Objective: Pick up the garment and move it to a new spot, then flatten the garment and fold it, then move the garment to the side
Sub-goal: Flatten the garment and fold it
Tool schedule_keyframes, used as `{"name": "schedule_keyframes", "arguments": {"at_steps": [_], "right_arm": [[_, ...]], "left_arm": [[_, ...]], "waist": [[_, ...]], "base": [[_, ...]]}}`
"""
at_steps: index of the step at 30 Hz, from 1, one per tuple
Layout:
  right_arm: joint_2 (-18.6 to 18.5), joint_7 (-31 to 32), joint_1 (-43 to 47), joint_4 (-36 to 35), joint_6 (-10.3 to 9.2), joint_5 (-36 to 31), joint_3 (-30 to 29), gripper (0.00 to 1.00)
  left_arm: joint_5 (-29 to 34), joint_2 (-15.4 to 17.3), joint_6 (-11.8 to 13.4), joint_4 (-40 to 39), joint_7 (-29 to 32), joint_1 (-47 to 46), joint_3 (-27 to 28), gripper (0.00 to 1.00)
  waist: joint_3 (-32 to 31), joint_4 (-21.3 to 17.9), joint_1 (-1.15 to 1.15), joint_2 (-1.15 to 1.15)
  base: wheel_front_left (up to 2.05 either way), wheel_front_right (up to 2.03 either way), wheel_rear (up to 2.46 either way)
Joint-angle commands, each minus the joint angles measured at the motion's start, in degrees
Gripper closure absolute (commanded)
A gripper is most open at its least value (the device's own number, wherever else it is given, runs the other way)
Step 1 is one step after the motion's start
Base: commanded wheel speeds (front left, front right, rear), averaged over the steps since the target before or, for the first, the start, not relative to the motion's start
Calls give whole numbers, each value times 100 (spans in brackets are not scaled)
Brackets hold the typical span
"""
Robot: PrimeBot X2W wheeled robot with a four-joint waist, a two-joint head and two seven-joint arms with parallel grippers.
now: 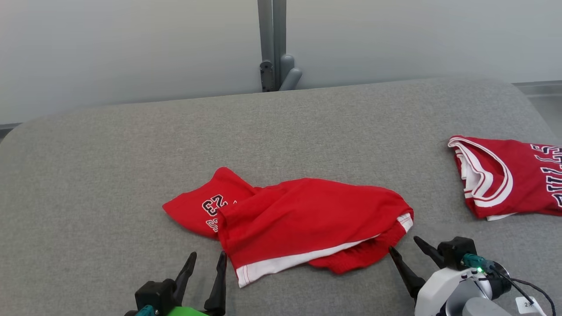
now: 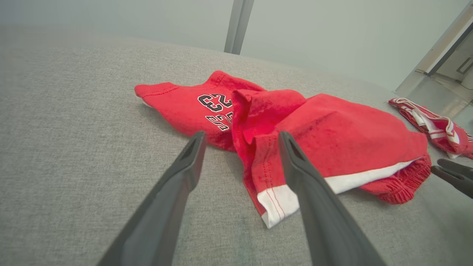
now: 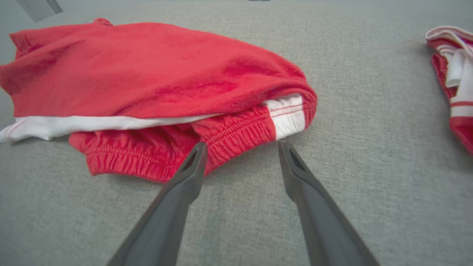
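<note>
The garment is a pair of red shorts with white trim and a "23" print, lying rumpled on the grey padded surface. From the left wrist view the garment lies just ahead, with its "23" print to the left. My left gripper is open at the garment's near left corner, nothing between its fingers, and looks the same in its own view. My right gripper is open just short of the garment's right end. In the right wrist view the elastic waistband lies just past my right gripper.
A second red jersey with white trim lies at the right edge of the surface, and it appears again far right in the left wrist view. A grey post stands behind the surface against a pale wall.
</note>
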Motion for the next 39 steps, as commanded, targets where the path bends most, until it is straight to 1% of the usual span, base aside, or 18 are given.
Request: {"name": "schedule_keyframes", "arguments": {"at_steps": [1, 5, 6, 9, 16, 22, 28, 29, 30, 31, 35, 39], "right_arm": [[7, -23, 179, -119, -5, -157, -170, 0], [102, -23, 473, -409, -4, -477, -657, 0], [152, -23, 569, -534, -5, -618, -834, 0], [200, -24, 638, -665, -5, -797, -1000, 0], [237, -24, 665, -800, -4, -980, -1231, 0], [278, -25, 669, -859, -4, -1030, -1307, 0], [321, -25, 648, -890, -4, -1070, -1339, 0], [327, -25, 646, -894, -5, -1088, -1349, 0], [328, -25, 647, -891, -4, -1101, -1362, 0], [330, -25, 649, -894, -4, -1098, -1378, 0], [337, -24, 680, -896, -4, -1085, -1430, 0], [369, -24, 683, -894, -4, -1081, -1494, 0]], "left_arm": [[-64, 24, -40, 34, 4, -47, -33, 0], [-240, 23, -97, 181, 4, -126, -184, 0], [-316, 25, -122, 252, 4, -168, -232, 0], [-481, 25, -142, 466, 4, -227, -253, 0], [-583, 24, -146, 783, 4, -363, -156, 0], [-556, 25, -155, 913, 4, -450, -17, 0], [-471, 25, -170, 822, 4, -480, -2, 0], [-459, 25, -174, 772, 4, -477, 5, 38], [-443, 25, -178, 708, 4, -470, 16, 84], [-407, 24, -182, 647, 4, -462, 13, 100], [-245, 24, -187, 203, 4, -422, 89, 100], [-100, 26, -193, -373, 5, -423, 298, 100]], "waist": [[11, -140, 0, 0], [74, -351, 0, 0], [113, -456, 0, 0], [172, -615, 0, 0], [305, -848, 0, 0], [395, -908, 0, 0], [446, -902, 0, 0], [453, -897, 0, 0], [458, -888, 0, 0], [463, -876, 0, 0], [488, -803, 0, 0], [526, -718, 0, 0]], "base": [[0, 0, 0], [0, 0, 0], [0, 0, 0], [0, 0, 0], [0, 0, 0], [0, 0, 0], [0, 0, 0], [0, 0, 0], [0, 0, 0], [0, 0, 0], [0, 0, 0], [0, 0, 0]]}}
